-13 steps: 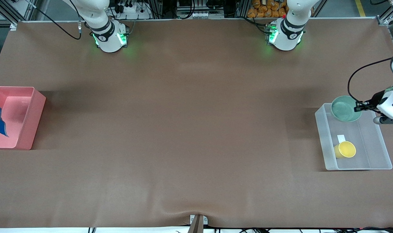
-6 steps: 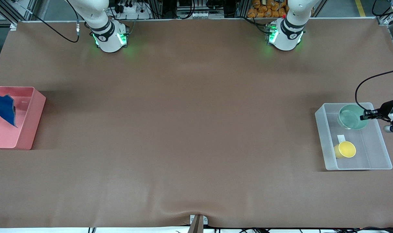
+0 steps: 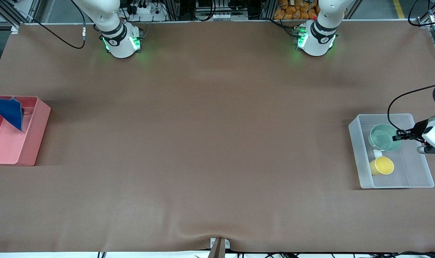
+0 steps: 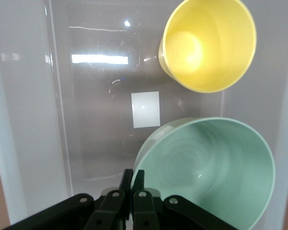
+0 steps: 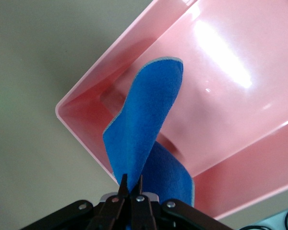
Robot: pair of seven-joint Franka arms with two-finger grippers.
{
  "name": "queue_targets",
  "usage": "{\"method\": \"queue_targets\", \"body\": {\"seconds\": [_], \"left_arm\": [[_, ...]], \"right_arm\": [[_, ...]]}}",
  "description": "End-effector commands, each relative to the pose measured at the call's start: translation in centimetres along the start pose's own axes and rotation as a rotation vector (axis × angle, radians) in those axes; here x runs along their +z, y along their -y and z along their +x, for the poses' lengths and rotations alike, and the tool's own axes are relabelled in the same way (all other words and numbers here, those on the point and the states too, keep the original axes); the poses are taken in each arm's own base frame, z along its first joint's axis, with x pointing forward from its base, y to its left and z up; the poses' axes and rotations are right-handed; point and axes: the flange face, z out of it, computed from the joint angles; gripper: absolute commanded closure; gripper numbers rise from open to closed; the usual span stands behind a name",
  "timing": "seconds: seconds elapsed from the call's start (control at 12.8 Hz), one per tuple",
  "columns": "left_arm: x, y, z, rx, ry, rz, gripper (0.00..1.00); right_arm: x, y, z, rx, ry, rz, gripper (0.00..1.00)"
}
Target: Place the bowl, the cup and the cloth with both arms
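Note:
My left gripper [image 3: 396,137] is shut on the rim of the mint-green bowl [image 3: 383,137] and holds it tilted inside the clear plastic bin [image 3: 357,157] at the left arm's end of the table. In the left wrist view the gripper [image 4: 133,178] pinches the bowl [image 4: 211,167]. The yellow cup [image 3: 381,166] stands upright in the same bin, nearer the front camera; it also shows in the left wrist view [image 4: 209,43]. My right gripper [image 5: 131,184] is shut on the blue cloth [image 5: 149,124], which hangs over the pink bin [image 5: 221,96]. The front view shows only the cloth [image 3: 7,111].
The pink bin [image 3: 27,143] stands at the right arm's end of the table. A white label [image 4: 145,109] is on the clear bin's floor. Brown table covering spans between the two bins.
My left gripper carried the bowl from the bin's rim into the bin and closer to the cup. The cloth shifted upward in the front view, over the pink bin.

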Motion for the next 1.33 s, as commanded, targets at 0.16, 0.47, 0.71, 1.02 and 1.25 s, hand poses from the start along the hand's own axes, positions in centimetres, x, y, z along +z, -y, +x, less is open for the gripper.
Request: {"method": "queue_targets", "body": {"seconds": [0.16,0.47,0.71,1.02,1.25], "left_arm": [[2.6,1.0,-0.1,0.028,-0.011,0.024,1.0],[4.6,2.3,-0.7,0.039,-0.021,0.048,1.0],[4.4,1.8,-0.4,0.052,-0.022,0.055,0.67],[2.7,0.9,0.2,0.061,-0.034,0.065,0.53],[1.3,0.4,0.6,0.068,-0.033,0.072,0.49]], "right_arm": [[3.8,-1.2,-2.9,0.015,-0.031,0.054,1.0],[4.6,-2.1,-3.6,0.05,-0.079,0.034,0.0],[1.3,-2.4,-0.1,0.04,-0.143,0.021,0.0],[-2.8,-1.6,5.8,0.093,-0.14,0.04,0.0],[-6.1,0.0,10.9,0.158,-0.13,0.018,0.0]]}}
